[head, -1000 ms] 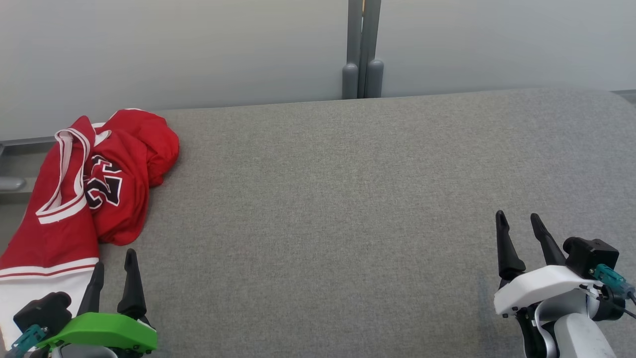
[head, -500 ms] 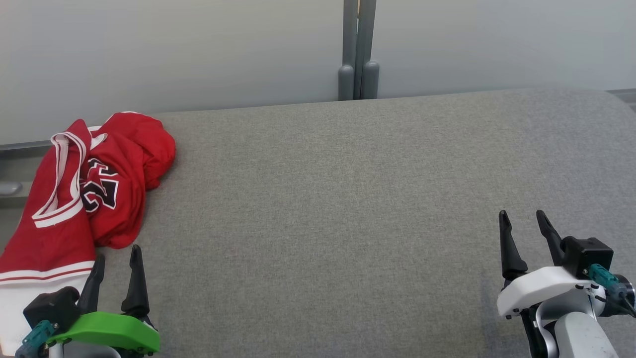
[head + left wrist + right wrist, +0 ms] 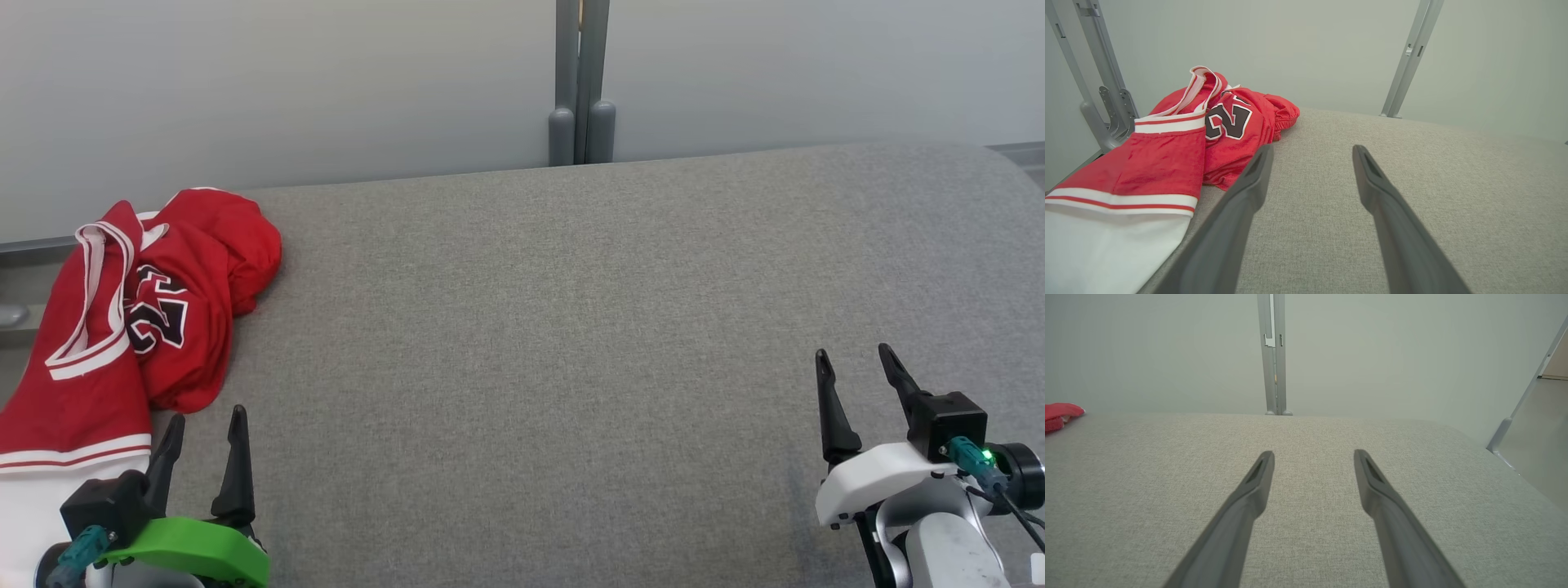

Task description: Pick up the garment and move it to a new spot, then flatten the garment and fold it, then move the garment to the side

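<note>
The red jersey (image 3: pixel 155 318) lies crumpled at the far left corner of the grey padded table (image 3: pixel 571 327). Its white-banded hem trails toward the near left and seems to spill over that side, though the edge itself is hidden under cloth. The left gripper (image 3: pixel 206 413) hovers just beside the jersey's near fold, fingers spread apart. The right gripper (image 3: pixel 852 352) sits near the right edge, well apart from the jersey, fingers likewise spread. A broad stretch of grey surface runs between the grippers up to the back edge, where a grey post (image 3: pixel 580 82) stands against the pale wall (image 3: pixel 326 82).
</note>
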Controlling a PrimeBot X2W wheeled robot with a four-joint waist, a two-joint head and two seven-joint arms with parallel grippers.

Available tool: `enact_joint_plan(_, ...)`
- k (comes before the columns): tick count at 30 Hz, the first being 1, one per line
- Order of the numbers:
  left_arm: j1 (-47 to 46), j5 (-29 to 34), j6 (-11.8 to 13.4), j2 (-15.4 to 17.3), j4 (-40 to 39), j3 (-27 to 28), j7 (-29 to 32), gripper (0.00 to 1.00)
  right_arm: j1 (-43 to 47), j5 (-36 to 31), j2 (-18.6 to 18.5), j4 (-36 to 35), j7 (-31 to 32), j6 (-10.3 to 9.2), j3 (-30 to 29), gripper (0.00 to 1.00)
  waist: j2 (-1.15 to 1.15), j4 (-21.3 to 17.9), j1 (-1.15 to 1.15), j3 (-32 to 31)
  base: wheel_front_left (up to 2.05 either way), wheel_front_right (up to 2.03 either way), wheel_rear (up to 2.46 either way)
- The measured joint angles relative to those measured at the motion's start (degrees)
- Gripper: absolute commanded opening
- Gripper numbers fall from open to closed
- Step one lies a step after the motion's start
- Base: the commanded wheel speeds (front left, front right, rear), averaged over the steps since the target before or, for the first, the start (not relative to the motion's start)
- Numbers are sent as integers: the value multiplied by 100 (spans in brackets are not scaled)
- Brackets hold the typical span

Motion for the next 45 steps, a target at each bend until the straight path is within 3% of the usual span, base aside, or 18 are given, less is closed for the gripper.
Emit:
enact_joint_plan(17,-6,595,-24,92,66,-75,-175,100,-103,-780,-7,56,-178,0,-23,100,0,-61,0,5,0,0,0)
enact_joint_plan(45,-47,472,-31,82,118,-157,-176,100,-93,-710,-12,109,-179,1,-75,100,0,-27,0,-32,0,0,0)
